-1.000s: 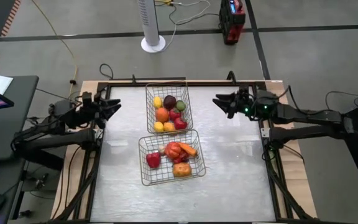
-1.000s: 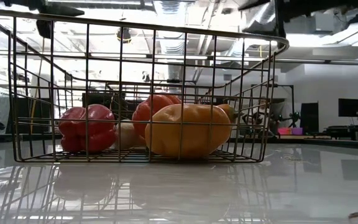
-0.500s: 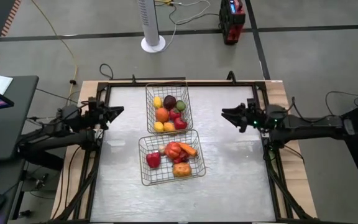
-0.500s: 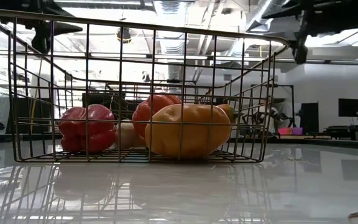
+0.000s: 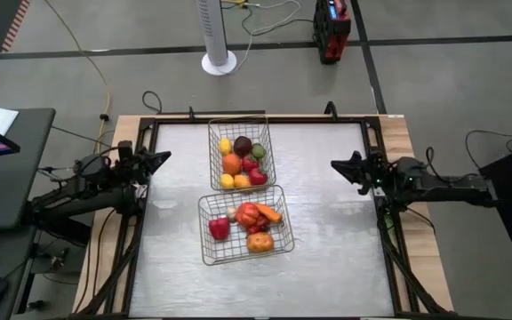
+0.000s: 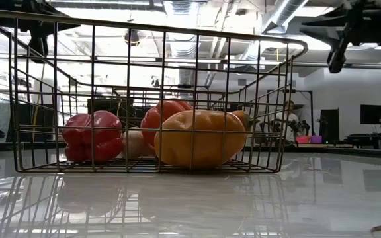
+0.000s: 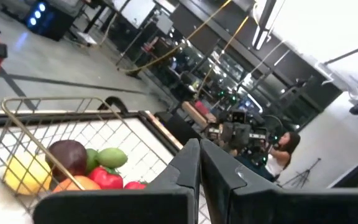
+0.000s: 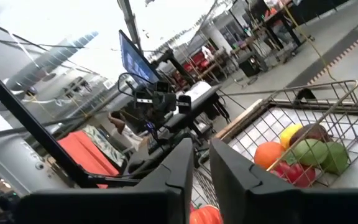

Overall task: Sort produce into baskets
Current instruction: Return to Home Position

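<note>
Table (image 5: 327, 240): two wire baskets at its middle, one just behind the other.
Far basket (image 5: 210, 142): yellow, orange, purple, green and red produce (image 5: 231, 164).
Near basket (image 5: 201, 222): red pepper (image 5: 219, 228), carrot (image 5: 269, 213), orange and red pieces.
Your left gripper (image 5: 160, 158): at the table's left edge, fingers together, empty, well apart from both baskets.
Your right gripper (image 5: 336, 165): at the right edge, fingers parted by a slim gap, empty, equally far off.
Floor beyond the table: white stand base (image 5: 220, 62), red box (image 5: 332, 31).

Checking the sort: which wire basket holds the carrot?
The basket nearer the high view's bottom edge: the orange carrot lies inside with a red pepper. The other basket has none.
</note>
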Tool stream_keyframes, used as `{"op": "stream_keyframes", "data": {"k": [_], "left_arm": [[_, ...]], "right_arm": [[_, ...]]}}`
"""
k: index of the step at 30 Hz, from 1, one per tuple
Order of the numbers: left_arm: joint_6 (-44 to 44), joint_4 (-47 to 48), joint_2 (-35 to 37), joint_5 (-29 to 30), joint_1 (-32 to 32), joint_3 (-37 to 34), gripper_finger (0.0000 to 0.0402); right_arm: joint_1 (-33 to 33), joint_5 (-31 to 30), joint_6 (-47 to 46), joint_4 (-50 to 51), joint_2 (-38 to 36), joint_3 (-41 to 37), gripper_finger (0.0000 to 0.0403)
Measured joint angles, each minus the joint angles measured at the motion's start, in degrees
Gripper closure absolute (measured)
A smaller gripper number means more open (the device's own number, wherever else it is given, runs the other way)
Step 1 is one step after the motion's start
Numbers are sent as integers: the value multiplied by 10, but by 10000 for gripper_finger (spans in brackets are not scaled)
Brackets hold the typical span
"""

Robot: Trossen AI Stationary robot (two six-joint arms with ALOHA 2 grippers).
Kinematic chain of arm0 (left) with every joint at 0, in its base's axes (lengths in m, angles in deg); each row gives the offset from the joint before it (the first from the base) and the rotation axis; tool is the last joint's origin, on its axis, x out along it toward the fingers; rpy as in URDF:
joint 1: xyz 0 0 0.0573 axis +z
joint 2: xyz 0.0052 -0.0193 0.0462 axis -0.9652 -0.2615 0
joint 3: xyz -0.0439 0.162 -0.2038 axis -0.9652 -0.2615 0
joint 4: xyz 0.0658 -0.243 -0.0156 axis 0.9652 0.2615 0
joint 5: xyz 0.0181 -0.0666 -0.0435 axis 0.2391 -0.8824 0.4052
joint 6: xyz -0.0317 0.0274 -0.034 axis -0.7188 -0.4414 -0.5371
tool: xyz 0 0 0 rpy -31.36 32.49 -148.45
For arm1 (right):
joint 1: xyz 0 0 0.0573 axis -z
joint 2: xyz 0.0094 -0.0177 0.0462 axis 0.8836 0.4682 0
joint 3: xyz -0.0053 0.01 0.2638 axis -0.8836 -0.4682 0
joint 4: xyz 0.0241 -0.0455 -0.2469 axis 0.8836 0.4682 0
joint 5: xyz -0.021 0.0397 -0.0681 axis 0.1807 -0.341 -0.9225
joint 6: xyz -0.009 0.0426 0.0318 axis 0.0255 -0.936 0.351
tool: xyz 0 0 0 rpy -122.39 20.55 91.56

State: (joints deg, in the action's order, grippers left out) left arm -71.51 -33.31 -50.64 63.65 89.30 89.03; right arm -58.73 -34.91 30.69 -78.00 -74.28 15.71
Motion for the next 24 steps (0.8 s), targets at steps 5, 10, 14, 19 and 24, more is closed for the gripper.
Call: {"op": "stream_keyframes", "data": {"k": [5, 10, 14, 19, 24], "left_arm": [[-2, 2, -1, -3, 0, 0, 401], [-9, -15, -1, -3, 0, 0, 401], [-21, -68, -3, -7, 0, -22, 401], [-53, -192, -8, -14, 0, -93, 401], [-54, -288, -22, -12, 0, -142, 401]], "right_arm": [[0, -2, 7, 3, -51, -28, 347], [0, -2, 7, -3, -98, -58, 367], [2, -8, 4, -5, -133, -83, 380], [0, -18, -16, -42, -131, -108, 373], [0, -18, -13, -49, -131, -108, 372]]}}
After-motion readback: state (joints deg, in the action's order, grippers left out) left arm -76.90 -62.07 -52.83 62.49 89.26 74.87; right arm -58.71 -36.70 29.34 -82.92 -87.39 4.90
